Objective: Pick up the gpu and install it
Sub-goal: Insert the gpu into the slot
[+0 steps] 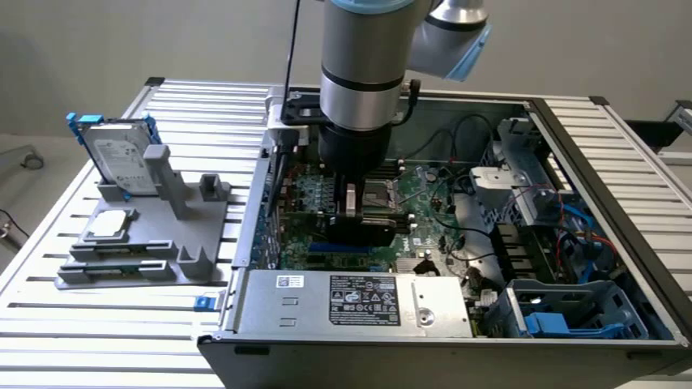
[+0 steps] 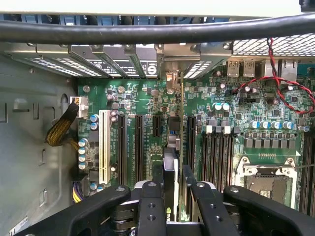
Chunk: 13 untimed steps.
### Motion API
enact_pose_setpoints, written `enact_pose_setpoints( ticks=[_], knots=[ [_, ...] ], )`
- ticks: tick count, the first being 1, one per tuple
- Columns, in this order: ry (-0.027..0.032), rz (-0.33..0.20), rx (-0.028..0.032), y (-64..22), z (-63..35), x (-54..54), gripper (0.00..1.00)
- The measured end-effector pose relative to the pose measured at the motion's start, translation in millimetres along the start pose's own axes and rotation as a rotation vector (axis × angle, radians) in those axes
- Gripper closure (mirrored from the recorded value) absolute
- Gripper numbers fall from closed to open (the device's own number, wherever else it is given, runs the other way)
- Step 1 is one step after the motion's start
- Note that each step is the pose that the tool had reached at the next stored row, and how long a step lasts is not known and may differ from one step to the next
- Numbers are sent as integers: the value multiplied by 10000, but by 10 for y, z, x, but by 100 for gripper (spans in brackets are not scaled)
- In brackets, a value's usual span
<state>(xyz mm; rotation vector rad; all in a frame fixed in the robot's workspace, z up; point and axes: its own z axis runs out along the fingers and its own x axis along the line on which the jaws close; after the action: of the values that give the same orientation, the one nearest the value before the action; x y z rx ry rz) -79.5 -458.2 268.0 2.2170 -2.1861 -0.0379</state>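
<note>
The gpu (image 2: pixel 170 162) is gripped edge-on between the 2 fingers (image 2: pixel 150 204) of the gripper (image 2: pixel 172 199), which are clenched against its faces. It is held inside the open computer case (image 1: pixel 433 363), low over the motherboard (image 2: pixel 138 98). It is lined up with the black expansion slots (image 2: pixel 139 147), and its silver bracket end is turned toward the slotted rear wall (image 2: pixel 113 59) of the case. The case is set on the bench (image 1: pixel 194 105) toward the exterior view's right edge. The grey parts stand (image 1: pixel 162 267), with the hard drive (image 1: pixel 113 154) on it, is placed near the exterior view's left edge.

For a good seating, the card is best kept upright and parallel to its slot. The bracket is best matched to an open gap in the rear wall, and pressure applied straight down and evenly, so that the connector is not skewed.

Whether the connector edge is already touching a slot cannot be told, since the card's lower edge is hidden behind its own body and the fingers. Which of the slots is meant cannot be made out either. In the exterior view the card is largely covered by the arm, and in the wrist view part of the rear wall is cut off by 1 black cable (image 2: pixel 147 30).
</note>
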Motion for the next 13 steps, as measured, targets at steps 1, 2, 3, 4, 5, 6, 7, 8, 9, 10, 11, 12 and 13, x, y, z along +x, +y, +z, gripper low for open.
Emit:
enact_pose_setpoints(
  ticks=[1, 2, 3, 4, 5, 6, 7, 8, 9, 10, 11, 12, 13],
  knots=[
    [-2, -3, -1, 0, 5, 0, 74],
    [-1, -6, -3, 0, 9, 0, 74],
    [1, -9, -6, 0, 14, 0, 74],
    [-1, -12, -7, 0, 20, 0, 74],
    [0, -13, -11, 1, 25, 0, 74],
    [0, -14, -17, 1, 28, 0, 74],
    [2, -16, -23, 2, 31, 0, 74],
    [1, -17, -29, 2, 34, 0, 74],
    [1, -17, -36, 3, 37, 0, 74],
    [0, -18, -42, 3, 41, 0, 74],
    [-2, -18, -49, 4, 45, 0, 74],
    [-1, -19, -59, 4, 48, 0, 74],
    [1, -19, -72, 5, 49, 0, 74]
  ],
)
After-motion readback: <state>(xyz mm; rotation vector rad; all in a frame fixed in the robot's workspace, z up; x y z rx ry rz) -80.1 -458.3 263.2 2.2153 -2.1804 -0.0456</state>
